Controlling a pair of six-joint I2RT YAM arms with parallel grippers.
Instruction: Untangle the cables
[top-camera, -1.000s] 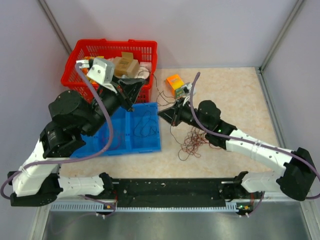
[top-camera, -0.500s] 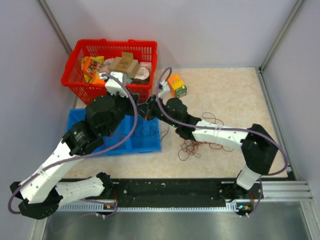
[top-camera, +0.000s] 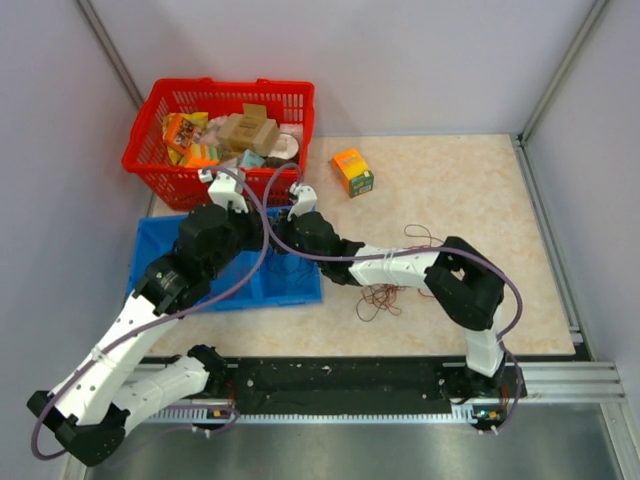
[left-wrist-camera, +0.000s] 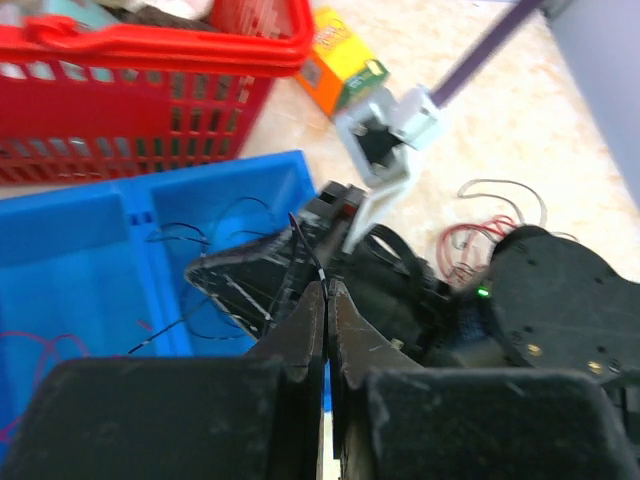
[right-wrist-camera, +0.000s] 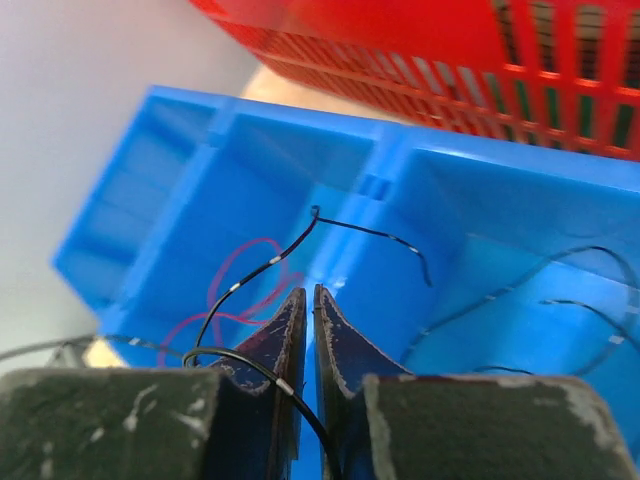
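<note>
A bunch of thin red and dark cables (top-camera: 385, 296) lies on the table right of the blue tray (top-camera: 160, 260); it also shows in the left wrist view (left-wrist-camera: 468, 240). My left gripper (top-camera: 258, 240) and right gripper (top-camera: 284, 238) meet tip to tip over the tray's right compartment. The left gripper (left-wrist-camera: 327, 285) is shut on a thin black cable (left-wrist-camera: 303, 240) that rises from its tips. The right gripper (right-wrist-camera: 304, 296) is shut, and a black cable (right-wrist-camera: 250, 275) loops over its left finger into the gap. A red cable (right-wrist-camera: 240, 292) lies in the tray (right-wrist-camera: 250, 160).
A red basket (top-camera: 165, 100) full of boxes stands behind the tray, close to both wrists. An orange box (top-camera: 352, 170) sits on the table to its right. A loose dark wire loop (top-camera: 425, 237) lies by the right arm's elbow. More black strands lie in the tray (right-wrist-camera: 560, 290).
The right arm has swung left and stretched out. The right gripper has moved from beside the orange box to over the blue tray. The left gripper has come down from the basket to meet it.
</note>
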